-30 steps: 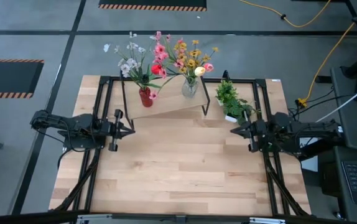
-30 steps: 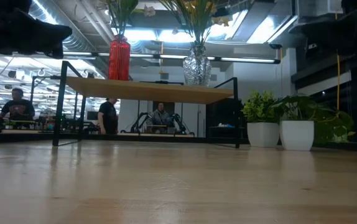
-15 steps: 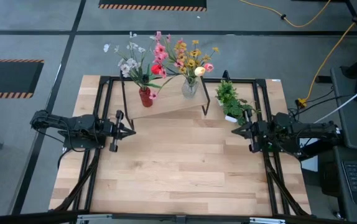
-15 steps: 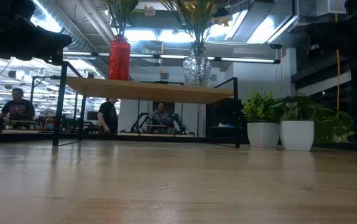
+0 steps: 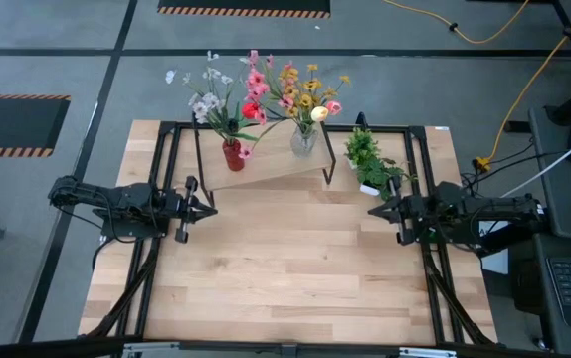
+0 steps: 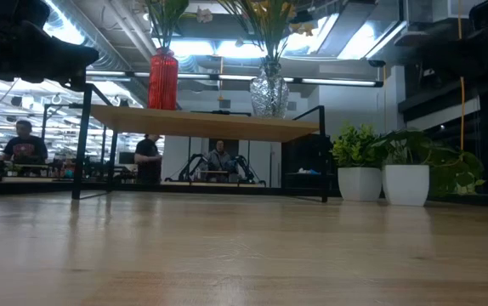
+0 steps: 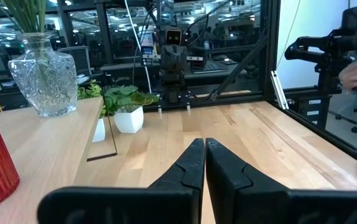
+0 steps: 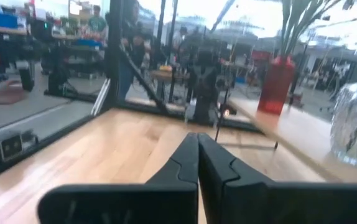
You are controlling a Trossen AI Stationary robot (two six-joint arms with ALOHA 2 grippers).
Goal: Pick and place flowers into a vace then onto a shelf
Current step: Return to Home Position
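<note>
The flowers [image 5: 256, 94] stand upright, stems running straight up and down, and the heads fan outward above the rims. They are thin artificial stems with green leaves. One bunch, mostly white and pink, sits in a red vase [image 5: 232, 154], a tall ribbed cylinder. The other, yellow, pink and red, sits in a glass vase [image 5: 303, 139], cut like crystal, round in the body and narrow at the neck. Both vases rest on the shelf [image 5: 276, 171], a light-wood board on thin black legs, with its long side running from one hand toward the other.

The left hand [image 5: 209, 208] is held high over the bench [image 5: 295, 268] with its dark fingers pressed together, holding nothing. It points across at the right hand [image 5: 373, 211], which is also closed tight and empty and faces back. The shelf lies ahead of both hands and off to the far side, roughly midway between them. The red vase is the nearer to the left hand and the glass vase the nearer to the right.

Leafy plants [image 6: 359, 161] in white pots stand on the bench just beside the shelf's end, close by the right hand. Beyond the bench, seen under the shelf, a person [image 6: 148, 158] stands in the workshop.
</note>
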